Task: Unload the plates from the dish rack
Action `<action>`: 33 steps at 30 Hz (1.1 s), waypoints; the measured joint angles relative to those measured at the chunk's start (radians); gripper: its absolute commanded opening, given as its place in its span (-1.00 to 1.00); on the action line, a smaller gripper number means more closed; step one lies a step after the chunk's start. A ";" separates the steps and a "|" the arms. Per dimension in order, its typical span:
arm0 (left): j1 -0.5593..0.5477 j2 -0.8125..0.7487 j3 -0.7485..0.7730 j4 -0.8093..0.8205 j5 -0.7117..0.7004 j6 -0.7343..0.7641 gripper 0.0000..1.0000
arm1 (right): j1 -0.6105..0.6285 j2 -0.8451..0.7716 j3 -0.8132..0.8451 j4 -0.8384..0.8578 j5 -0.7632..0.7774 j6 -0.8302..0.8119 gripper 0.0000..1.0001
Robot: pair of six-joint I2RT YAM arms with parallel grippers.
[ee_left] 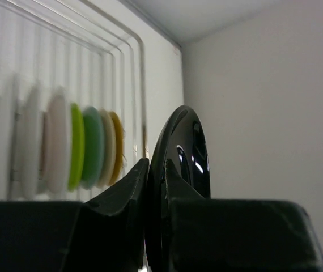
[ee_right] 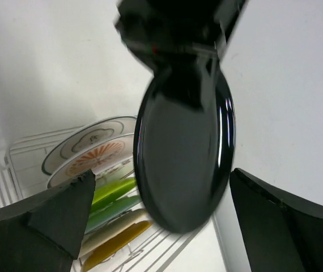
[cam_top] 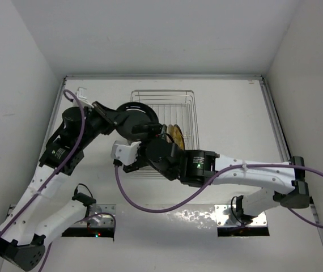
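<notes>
A glossy black plate (ee_left: 185, 148) stands on edge, and my left gripper (ee_left: 157, 177) is shut on its rim. In the right wrist view the same black plate (ee_right: 184, 153) hangs from the left gripper (ee_right: 178, 34) above it. My right gripper (ee_right: 164, 192) is open; its fingers (ee_right: 54, 209) stand on either side of the plate and touch nothing. In the top view the plate (cam_top: 132, 115) is held over the left edge of the dish rack (cam_top: 167, 96). Several other plates stand in the rack: white with red pattern (ee_right: 90, 156), lime green (ee_right: 113, 190), yellow (ee_right: 116, 245).
The rack sits at the back middle of the white table (cam_top: 235, 119), with white walls on three sides. Both arms meet at the plate over the left part of the rack. Purple cables (cam_top: 150, 207) loop over the near table.
</notes>
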 measured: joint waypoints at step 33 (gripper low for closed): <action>0.534 0.997 0.101 0.441 -0.378 0.204 0.58 | -0.572 0.010 0.026 -0.389 -0.098 1.044 0.71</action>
